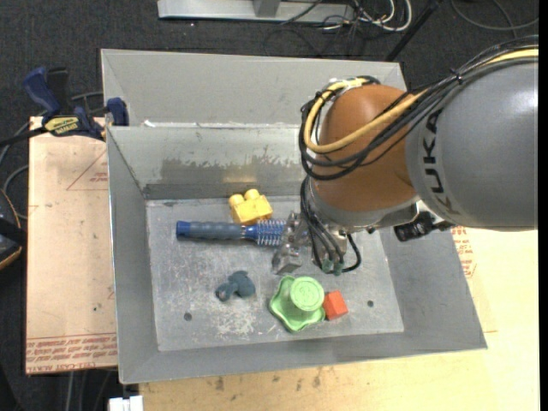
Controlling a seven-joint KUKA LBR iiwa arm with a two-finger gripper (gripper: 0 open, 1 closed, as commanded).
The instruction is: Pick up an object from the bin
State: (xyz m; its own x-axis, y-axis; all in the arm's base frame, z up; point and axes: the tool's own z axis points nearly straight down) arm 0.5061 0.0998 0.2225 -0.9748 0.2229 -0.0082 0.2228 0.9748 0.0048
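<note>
Five loose things in the grey bin (pixel 128 229) — one yellow block (pixel 248 205), one blue brush (pixel 224 231), one grey-blue figure (pixel 235 288), one green cup (pixel 298 302), one orange piece (pixel 335 306). Reaching in from the right, gripper (pixel 291 248) low at the brush's bristled end — spread or pressed together, cannot tell. "KUKA" partly readable on the arm (pixel 488 161).

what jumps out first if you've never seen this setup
The big grey arm with its orange wrist cover looms on the right, reaching down into the grey metal bin. Its gripper hangs at the bristle end of a blue brush near the bin's middle. A yellow block lies just behind the brush, and a bright green round piece sits beside a small orange block near the front.
</note>
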